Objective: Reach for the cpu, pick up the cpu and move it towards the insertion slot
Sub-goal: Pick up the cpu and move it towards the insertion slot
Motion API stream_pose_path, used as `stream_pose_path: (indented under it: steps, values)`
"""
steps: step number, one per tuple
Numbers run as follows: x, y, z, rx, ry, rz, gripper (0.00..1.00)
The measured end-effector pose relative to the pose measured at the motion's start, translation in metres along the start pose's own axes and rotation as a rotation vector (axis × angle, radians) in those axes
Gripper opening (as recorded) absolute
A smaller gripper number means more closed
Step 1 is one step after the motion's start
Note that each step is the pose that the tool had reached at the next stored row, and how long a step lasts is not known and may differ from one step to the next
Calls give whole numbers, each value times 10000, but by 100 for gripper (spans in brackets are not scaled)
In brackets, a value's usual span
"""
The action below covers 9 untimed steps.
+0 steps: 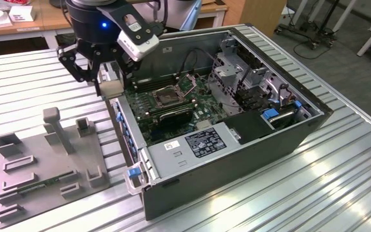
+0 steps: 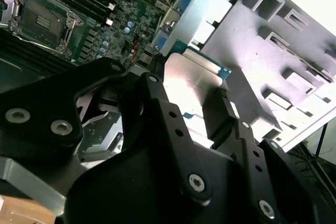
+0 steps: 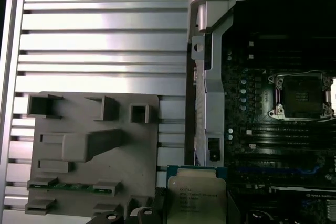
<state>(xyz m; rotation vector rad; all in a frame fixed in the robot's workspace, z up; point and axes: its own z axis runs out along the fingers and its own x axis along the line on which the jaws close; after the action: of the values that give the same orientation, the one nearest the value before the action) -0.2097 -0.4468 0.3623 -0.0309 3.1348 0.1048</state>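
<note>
While the arm hangs over the near wall of the open computer case (image 1: 237,135), the gripper (image 1: 111,77) has its jaws closed on the cpu (image 3: 197,195), pinching the chip by two opposite edges.

Left to right in the exterior view: grey plastic tray (image 1: 47,164) on the slatted metal table (image 1: 18,82), with a green memory stick (image 1: 40,185) lying in one of its recesses. Then the gripper, held above the gap between tray and case. Then the case, lying on its side with the motherboard exposed.

Chip position: off the tray, in the air at the case's edge, silvery top toward the camera in the first wrist view, teal border showing at its rim. The insertion slot (image 1: 167,95) lies further inside the case, well apart from the chip; its metal frame and dark centre show in both wrist views.

Handling, my judgement:
- Thin, stiff, very light; weight is no concern.
- Metal top looks smooth, so probably slippery under the pads.
- Underside contacts and the socket's pins are presumably fragile; no pressing on the faces.
- Best hold is the edges, as now, with the chip kept level.
</note>
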Motion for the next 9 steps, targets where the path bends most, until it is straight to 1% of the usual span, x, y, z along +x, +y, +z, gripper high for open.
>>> stream_pose_path:
  steps: [5,9]
  values:
    - [-86,-2,1,-1,-1,0,54]
    - [-170,-3,2,-1,-1,-1,54]
